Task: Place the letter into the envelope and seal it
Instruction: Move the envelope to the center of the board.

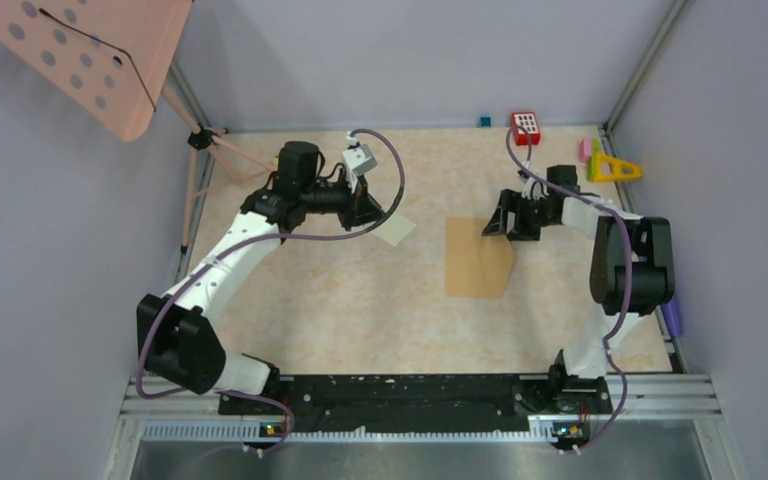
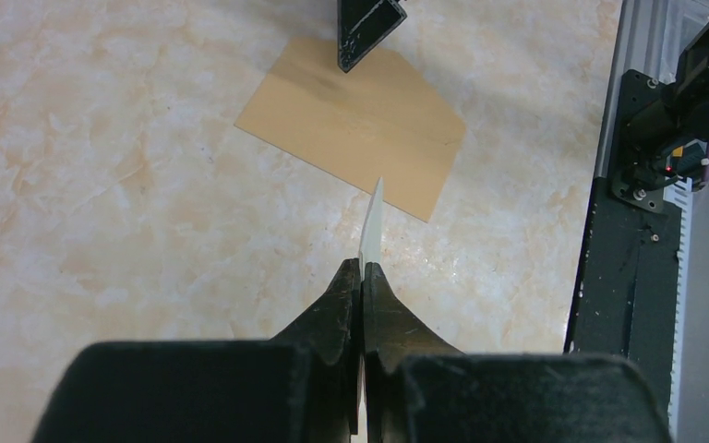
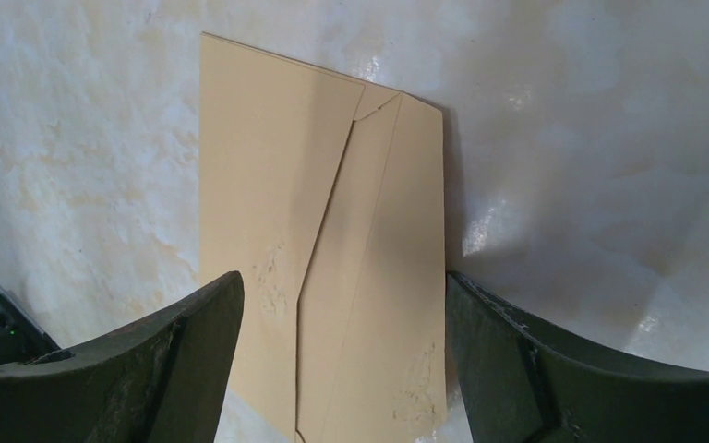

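text: none legible | envelope (image 3: 323, 231): blank | red box (image 1: 526, 126): pale dots only (too small to read)

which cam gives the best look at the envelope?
Right wrist: the envelope fills the frame, flanked by the open right pincer, with fold lines and creases clear. Top external shows it only as a flat tan rectangle, one corner hidden by that pincer. Left wrist shows most of its outline, farther off, no folds.

Robot lab cell, grey enclosure walls (image 1: 410, 60).
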Robot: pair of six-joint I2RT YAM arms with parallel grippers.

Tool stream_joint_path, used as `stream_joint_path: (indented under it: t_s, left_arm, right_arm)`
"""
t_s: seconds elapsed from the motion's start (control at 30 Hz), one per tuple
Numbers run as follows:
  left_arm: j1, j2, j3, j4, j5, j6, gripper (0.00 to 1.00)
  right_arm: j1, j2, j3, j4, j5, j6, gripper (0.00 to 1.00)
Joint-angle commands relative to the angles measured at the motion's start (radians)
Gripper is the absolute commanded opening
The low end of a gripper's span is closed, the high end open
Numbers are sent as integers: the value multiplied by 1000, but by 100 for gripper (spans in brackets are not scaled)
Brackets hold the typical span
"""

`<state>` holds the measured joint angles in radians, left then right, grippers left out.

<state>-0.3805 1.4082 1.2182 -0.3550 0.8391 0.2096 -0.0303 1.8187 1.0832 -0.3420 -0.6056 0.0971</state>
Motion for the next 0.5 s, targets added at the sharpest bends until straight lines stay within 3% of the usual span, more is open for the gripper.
stream_joint_path:
  t_s: [0.0, 0.17, 0.47]
  left_arm:
    - [5, -49, 10, -2, -8, 21, 0]
    - [5, -49, 16, -19, -10, 32, 0]
    - [6, -55, 52, -82, -6, 74, 0]
  right_arm:
    - [-39, -16, -17, -71, 150, -48, 80]
    - [-105, -59, -31, -157, 119, -187, 80]
    - [-56, -188, -153, -356, -43, -667, 80]
